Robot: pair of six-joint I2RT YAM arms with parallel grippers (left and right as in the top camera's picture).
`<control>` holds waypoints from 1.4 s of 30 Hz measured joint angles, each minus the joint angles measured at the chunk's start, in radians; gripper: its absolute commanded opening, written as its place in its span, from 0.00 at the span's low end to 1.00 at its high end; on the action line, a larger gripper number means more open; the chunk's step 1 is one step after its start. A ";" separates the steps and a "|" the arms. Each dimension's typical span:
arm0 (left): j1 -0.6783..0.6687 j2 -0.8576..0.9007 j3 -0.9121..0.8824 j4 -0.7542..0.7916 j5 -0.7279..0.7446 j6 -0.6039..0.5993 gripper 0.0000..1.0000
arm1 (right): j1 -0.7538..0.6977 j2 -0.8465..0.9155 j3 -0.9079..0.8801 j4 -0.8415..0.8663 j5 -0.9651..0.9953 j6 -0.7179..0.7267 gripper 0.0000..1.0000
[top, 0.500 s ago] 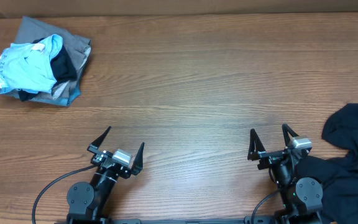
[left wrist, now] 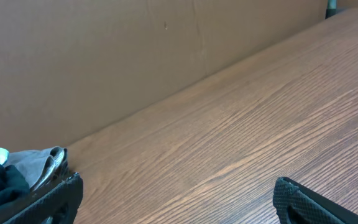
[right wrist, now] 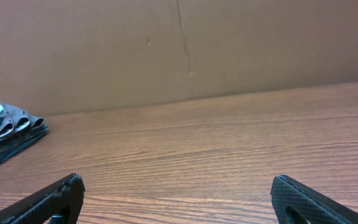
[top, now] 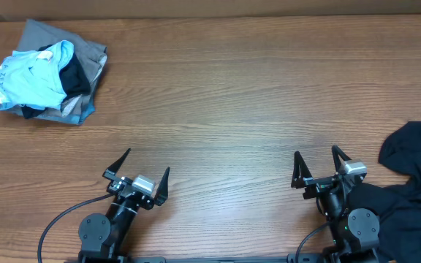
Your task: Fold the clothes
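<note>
We look down on a wooden table (top: 232, 95) with two black arms mounted at its near edge

The left gripper (top: 148, 161) hangs well above the wood near the near edge, left of the middle. Its two fingers are spread wide and hold nothing. From its wrist camera we see the fingers (left wrist: 55, 199) at the bottom corners, with bare wood grain between them

The right gripper (top: 316, 151) hangs near the near edge, right of the middle. Its fingers (right wrist: 309, 202) are spread just as wide, with nothing between them

The black shirt (top: 415, 164) lies crumpled in a loose heap at the near right corner, just beside the right arm's base. It runs out past the right side of the overhead view. Shirt and arm are both black, so we cannot tell whether they touch. Neither gripper is on the shirt, and neither wrist camera shows it

At the far left corner, well apart from both grippers, sits a small pile (top: 46, 73) of other clothes. A light-blue garment (top: 28, 77) lies on top and a grey garment (top: 86, 51) under it, with some dark fabric tucked between them

A plain brown wall (right wrist: 229, 43) stands along the far edge of the table
</note>
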 measured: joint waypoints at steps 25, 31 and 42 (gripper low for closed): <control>0.000 0.000 0.000 0.000 0.000 0.000 1.00 | 0.000 0.000 0.000 0.000 0.000 0.000 1.00; 0.000 0.000 0.000 0.000 0.000 0.000 1.00 | 0.000 0.000 0.000 0.000 0.000 0.000 1.00; 0.000 0.000 0.000 0.004 0.117 -0.069 1.00 | 0.000 0.000 0.000 0.032 -0.100 0.003 1.00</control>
